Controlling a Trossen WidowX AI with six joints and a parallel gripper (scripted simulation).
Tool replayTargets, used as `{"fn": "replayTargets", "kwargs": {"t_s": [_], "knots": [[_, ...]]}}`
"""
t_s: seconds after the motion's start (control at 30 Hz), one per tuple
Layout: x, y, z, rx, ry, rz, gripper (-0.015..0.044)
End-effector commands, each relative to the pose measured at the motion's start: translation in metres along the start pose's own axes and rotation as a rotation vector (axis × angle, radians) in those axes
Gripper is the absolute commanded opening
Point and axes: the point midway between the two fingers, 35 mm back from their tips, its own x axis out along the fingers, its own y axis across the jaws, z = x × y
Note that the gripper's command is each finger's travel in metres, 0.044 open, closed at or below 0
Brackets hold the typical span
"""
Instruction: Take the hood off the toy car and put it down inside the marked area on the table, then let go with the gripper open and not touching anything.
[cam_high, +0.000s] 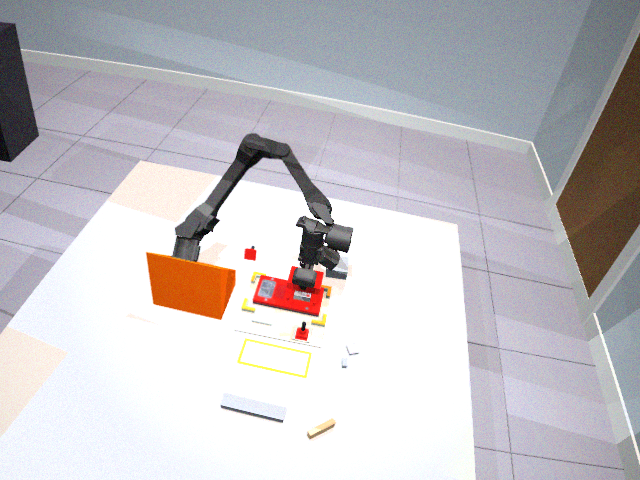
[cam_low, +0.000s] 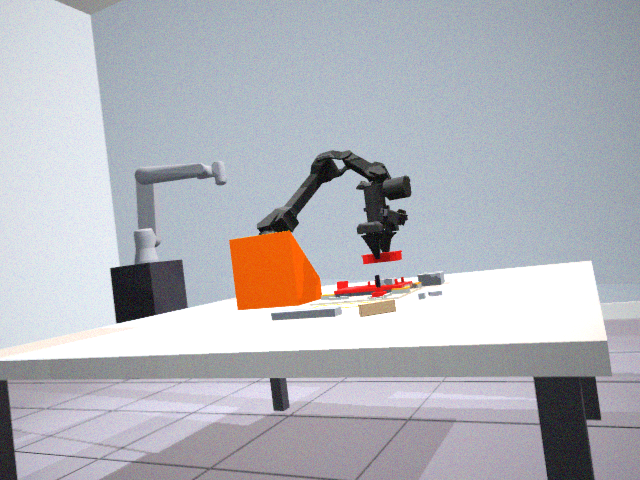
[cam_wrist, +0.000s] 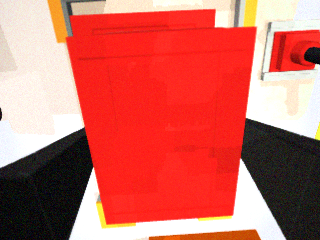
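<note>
My gripper (cam_high: 303, 279) (cam_low: 377, 252) (cam_wrist: 164, 129) is shut on the red hood (cam_high: 316, 279) (cam_low: 395, 255) (cam_wrist: 160, 115) and holds it level, well above the toy car. The red toy car (cam_high: 273, 295) (cam_low: 356, 287) lies flat on the table between yellow corner brackets (cam_high: 248, 306). In the wrist view the hood fills the middle, with my black fingers at its left and right sides. The marked area, a yellow rectangle outline (cam_high: 241, 351), lies on the table in front of the car, nearer the top camera. It holds nothing.
An orange box (cam_high: 188, 289) (cam_low: 268, 271) stands left of the car. A red block with a black peg (cam_high: 301, 333) sits between car and rectangle. A grey bar (cam_high: 253, 406) (cam_low: 306, 313), a wooden block (cam_high: 321, 428) (cam_low: 376, 308) and a grey block (cam_low: 430, 278) lie around.
</note>
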Motion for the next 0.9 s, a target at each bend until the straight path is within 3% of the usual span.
{"fn": "replayTargets", "kwargs": {"t_s": [0.0, 0.87], "knots": [[-0.001, -0.019, 0.002, 0.011, 0.001, -0.01, 0.0], [-0.012, -0.138, -0.007, 0.054, -0.008, -0.042, 0.0]]}}
